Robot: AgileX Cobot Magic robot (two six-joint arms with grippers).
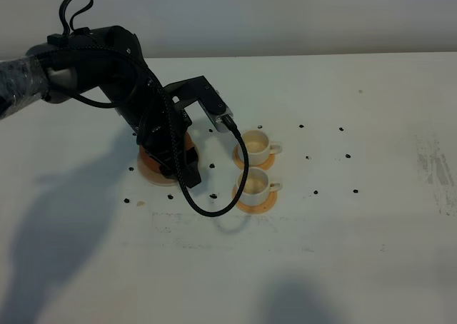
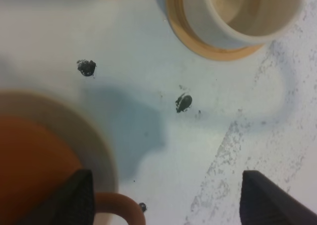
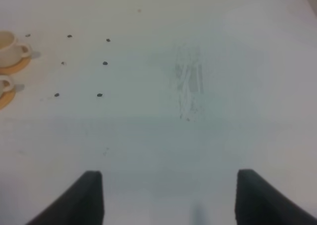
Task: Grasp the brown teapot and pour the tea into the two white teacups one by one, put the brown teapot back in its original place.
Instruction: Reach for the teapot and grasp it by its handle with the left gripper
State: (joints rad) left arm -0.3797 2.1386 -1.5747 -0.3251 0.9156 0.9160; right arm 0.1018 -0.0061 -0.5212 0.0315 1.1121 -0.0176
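Observation:
The brown teapot (image 2: 34, 165) sits on the beige saucer (image 2: 74, 126); its loop handle (image 2: 119, 207) lies just beside one finger (image 2: 79, 195). My left gripper (image 2: 166, 195) is open and low next to the teapot, holding nothing. In the exterior high view the left arm covers most of the teapot, and only the saucer's rim (image 1: 151, 170) shows beside the gripper (image 1: 180, 173). The two white teacups (image 1: 255, 147) (image 1: 254, 183) stand on orange coasters to the right. One cup (image 2: 237, 12) shows in the left wrist view. My right gripper (image 3: 168, 195) is open over bare table.
Orange coasters (image 1: 257, 201) (image 2: 198, 41) lie under the cups. Small black marks (image 2: 184, 102) dot the white table (image 1: 343, 231). A scuffed patch (image 1: 435, 167) lies at the far right. The cups show small at the edge of the right wrist view (image 3: 10, 42).

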